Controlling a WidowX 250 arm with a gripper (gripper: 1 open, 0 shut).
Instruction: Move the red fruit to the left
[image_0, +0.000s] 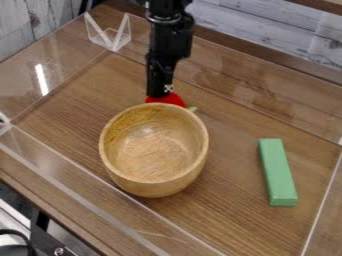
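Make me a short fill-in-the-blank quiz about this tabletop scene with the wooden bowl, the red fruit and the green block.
1. The wooden bowl holds ____ inside it.
2. The green block lies to the ____ of the bowl in the picture.
3. The end effector is directly above the ____ fruit.
4. The fruit sits just behind the bowl's far ____.

Missing words: nothing; right; red; rim
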